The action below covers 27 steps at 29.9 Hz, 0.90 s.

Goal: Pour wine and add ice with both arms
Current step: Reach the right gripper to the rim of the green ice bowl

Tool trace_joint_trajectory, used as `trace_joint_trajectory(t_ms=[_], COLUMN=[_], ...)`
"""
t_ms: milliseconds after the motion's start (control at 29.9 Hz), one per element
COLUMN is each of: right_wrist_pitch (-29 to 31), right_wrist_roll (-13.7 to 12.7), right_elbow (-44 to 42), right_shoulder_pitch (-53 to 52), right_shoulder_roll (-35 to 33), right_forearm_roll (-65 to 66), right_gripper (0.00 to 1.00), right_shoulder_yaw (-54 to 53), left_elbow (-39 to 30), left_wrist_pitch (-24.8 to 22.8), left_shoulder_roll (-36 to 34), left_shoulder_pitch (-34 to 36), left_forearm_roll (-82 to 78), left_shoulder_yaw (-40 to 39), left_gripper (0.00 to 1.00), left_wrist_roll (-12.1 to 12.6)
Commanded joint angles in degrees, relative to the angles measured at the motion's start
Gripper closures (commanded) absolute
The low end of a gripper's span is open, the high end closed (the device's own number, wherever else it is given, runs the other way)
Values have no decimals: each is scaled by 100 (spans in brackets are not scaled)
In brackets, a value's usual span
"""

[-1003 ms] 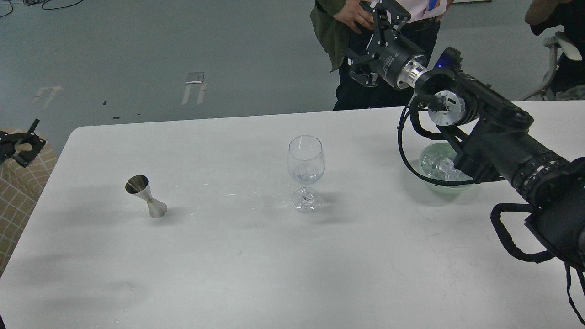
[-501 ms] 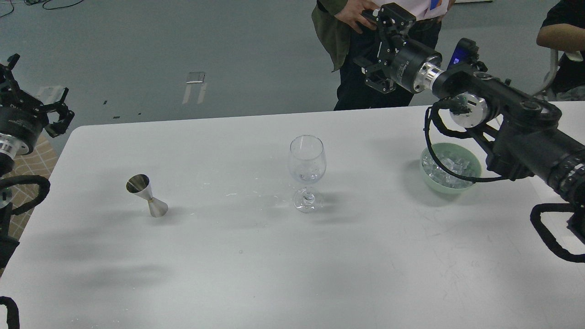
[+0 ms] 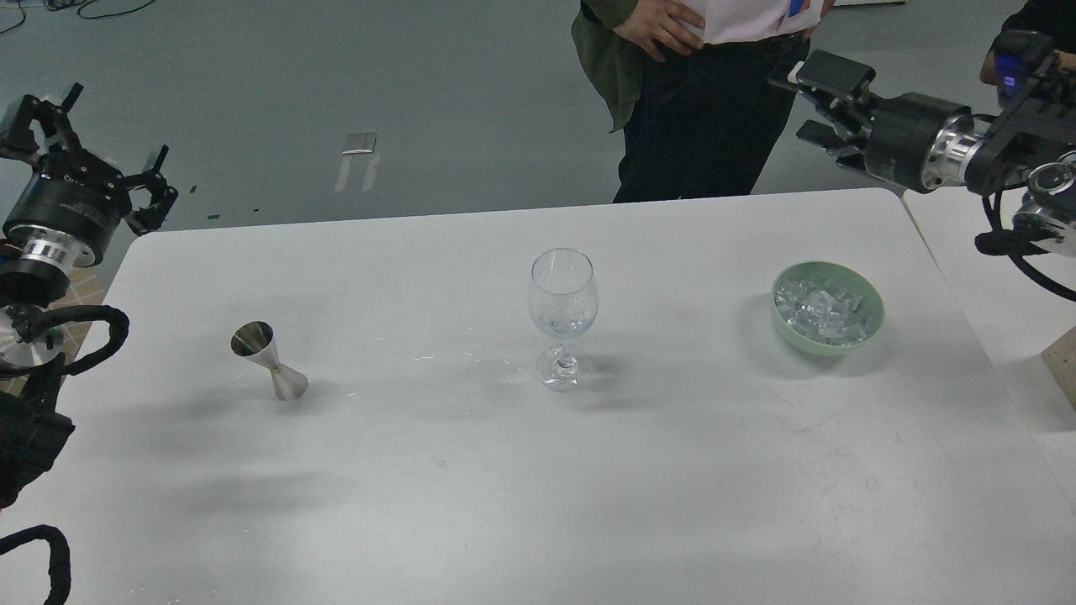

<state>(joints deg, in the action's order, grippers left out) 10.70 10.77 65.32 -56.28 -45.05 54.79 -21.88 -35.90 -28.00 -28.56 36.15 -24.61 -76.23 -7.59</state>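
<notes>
Ice (image 3: 822, 309) fills the pale green bowl (image 3: 871, 324) on your right side of the white table (image 3: 538, 504), a heap of small clear cubes lying below the rim. Nearest you on the tabletop is bare surface; going outward, you meet the steel jigger (image 3: 271, 361) on your left, standing upright with its wide mouth facing up. Near the middle stands the wine glass (image 3: 563, 318), upright, well apart from both the jigger and the bowl, with something clear low in its bowl that you cannot make out for certain. Your left gripper (image 3: 92, 139) hangs off the table's far left corner, above the floor, its claw fingers spread wide and holding nothing. Your right gripper (image 3: 820, 105) is beyond the far right corner, pointing left toward the standing person (image 3: 698, 92); its fingers are spread wide open, and they hold nothing. Both arms are clear of everything on the table.
</notes>
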Motion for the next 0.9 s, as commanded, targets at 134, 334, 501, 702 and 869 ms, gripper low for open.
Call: trace_joint_trajectory(t_ms=[134,334,501,702,869], right_wrist_pitch=[-1314,-2361,-2784,-2837,-2837], right_wrist_roll=[92,539,760,1077,1199], right_elbow=[1026,799,262,-283,-748], right_shoulder_pitch=[766,1644,1927,2050,2094], right_shoulder_roll=[-873,-918,-734,-496,-154], right_forearm_roll=[2410,4151,4725,5445,5700], right_gripper=[0,0,0,0,0], right_shoulder_yaw=[-1,-1,-1,-1,17], left_elbow=[4,4,4,4,-5], left_wrist_pitch=[0,0,0,0,0], left_shoulder_roll=[78,210,272,280,280], left_shoulder_pitch=[164,164,164,129,111], left_forearm_roll=[35,35,35,35,35], left_shoulder_yaw=[389,407,407,416,416], left_gripper=[2,2,2,2,2], left_wrist_roll=[-15,-24,-24,-24,-24])
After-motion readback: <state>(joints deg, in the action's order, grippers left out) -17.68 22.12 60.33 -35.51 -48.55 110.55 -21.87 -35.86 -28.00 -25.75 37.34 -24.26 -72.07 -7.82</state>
